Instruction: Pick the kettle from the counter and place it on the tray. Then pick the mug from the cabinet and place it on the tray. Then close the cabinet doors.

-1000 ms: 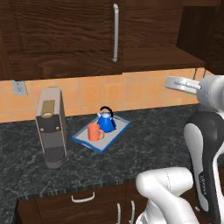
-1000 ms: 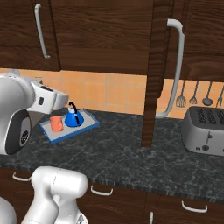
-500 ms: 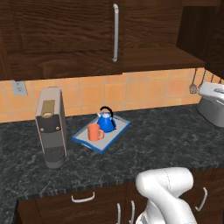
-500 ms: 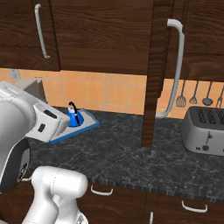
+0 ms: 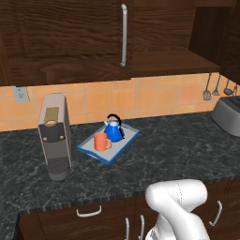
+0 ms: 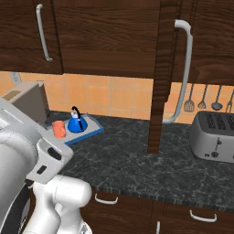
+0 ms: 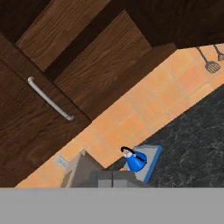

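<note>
Left base view: the kettle (image 5: 114,131) and mug (image 5: 100,141) sit on the tray (image 5: 126,144), as earlier; the arm has swung away.
Right base view: one cabinet door (image 6: 160,73) stands open.
Hand view: the gripper (image 7: 112,176) is closed, empty.

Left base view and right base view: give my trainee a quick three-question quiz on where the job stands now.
1. True or false: the kettle and the mug both stand on the tray.
2. Which cabinet door stands open? A) the left door B) the right door
3. Fill in: on the counter, the tall grey machine left of the tray is a coffee ____.

Key: 1 true; 2 B; 3 machine.
</note>
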You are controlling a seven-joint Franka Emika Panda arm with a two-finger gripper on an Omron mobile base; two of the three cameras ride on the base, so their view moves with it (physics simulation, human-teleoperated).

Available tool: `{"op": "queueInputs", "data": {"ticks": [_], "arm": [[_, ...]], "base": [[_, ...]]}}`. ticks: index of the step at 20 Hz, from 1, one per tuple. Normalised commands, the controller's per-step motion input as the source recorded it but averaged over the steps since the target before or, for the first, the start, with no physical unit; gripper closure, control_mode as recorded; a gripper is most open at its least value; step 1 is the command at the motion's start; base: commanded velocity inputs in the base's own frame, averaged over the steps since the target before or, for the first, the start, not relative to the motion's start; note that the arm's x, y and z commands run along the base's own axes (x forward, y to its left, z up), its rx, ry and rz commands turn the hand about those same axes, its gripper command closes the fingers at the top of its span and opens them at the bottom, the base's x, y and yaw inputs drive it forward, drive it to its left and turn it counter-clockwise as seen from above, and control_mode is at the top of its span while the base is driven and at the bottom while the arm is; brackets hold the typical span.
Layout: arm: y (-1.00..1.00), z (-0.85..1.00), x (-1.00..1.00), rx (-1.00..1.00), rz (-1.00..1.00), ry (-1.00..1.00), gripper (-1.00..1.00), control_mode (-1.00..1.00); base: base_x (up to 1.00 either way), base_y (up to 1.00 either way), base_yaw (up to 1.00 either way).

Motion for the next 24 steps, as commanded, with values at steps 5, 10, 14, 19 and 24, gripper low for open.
{"op": "queueInputs", "data": {"ticks": [5,10,14,19,24], "arm": [[-0.21,0.00,-0.19,0.15,0.00,-0.02,1.00,-1.00],[-0.29,0.00,-0.31,0.18,0.00,-0.03,1.00,-1.00],[-0.46,0.00,-0.43,0.25,0.00,-0.21,1.00,-1.00],[-0.48,0.00,-0.29,0.31,-0.01,-0.27,1.00,-1.00],[-0.28,0.00,0.00,0.13,-0.11,-0.17,1.00,-1.00]], "base": [[0.00,0.00,0.00],[0.00,0.00,0.00],[0.00,0.00,0.00],[0.00,0.00,0.00],[0.00,0.00,0.00]]}}
